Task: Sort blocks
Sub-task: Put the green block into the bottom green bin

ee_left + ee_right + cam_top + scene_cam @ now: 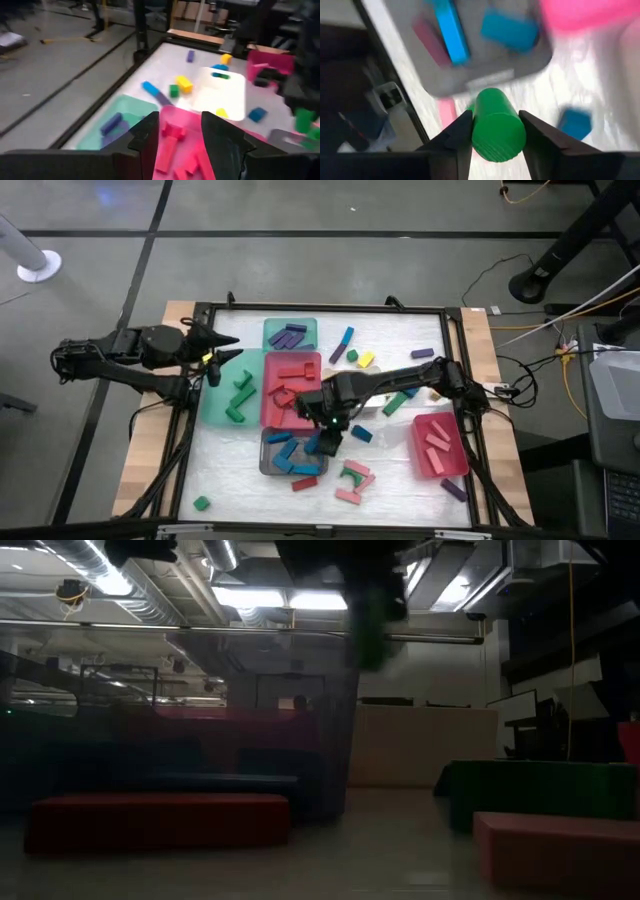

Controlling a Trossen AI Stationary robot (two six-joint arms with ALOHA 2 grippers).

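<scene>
Sorting is well underway: trays at the table [250, 480] centre already hold matching blocks [290, 370]. Right claw [492, 132] grips a green cylinder [495, 125] above the grey tray [268, 465]. Left claw [180, 135] hangs at nine o'clock, parted and empty. Strays remain at five and twelve o'clock.

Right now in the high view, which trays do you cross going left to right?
Green tray → red tray → white tray → pink tray. I left out the teal and grey trays, which overlap the red one's span.
</scene>
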